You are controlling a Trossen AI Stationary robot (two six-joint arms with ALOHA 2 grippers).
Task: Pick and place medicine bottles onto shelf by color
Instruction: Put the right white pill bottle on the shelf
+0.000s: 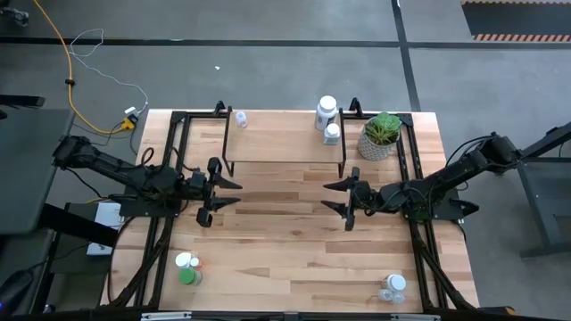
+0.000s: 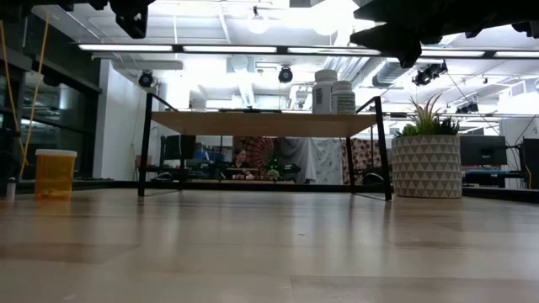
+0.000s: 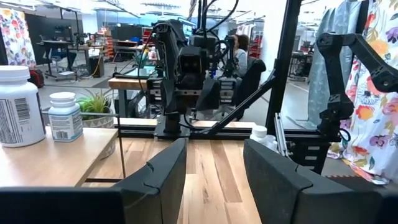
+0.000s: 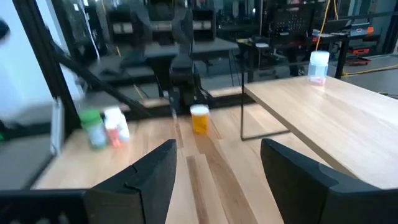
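Both arms hover over the table (image 1: 294,241) in front of the shelf (image 1: 284,143), left gripper (image 1: 225,193) and right gripper (image 1: 337,196) fingers spread, empty. Two white bottles (image 1: 327,119) sit at the shelf's plant-side end. Fetch the orange bottle (image 4: 199,118); you should grip below the cap, upright.

2 white bottles (image 3: 18,106) on the shelf (image 3: 56,162) beside the plant.

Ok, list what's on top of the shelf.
On the shelf: two white bottles at one end, one clear bottle at the other. Nothing else shows; no part is covered.
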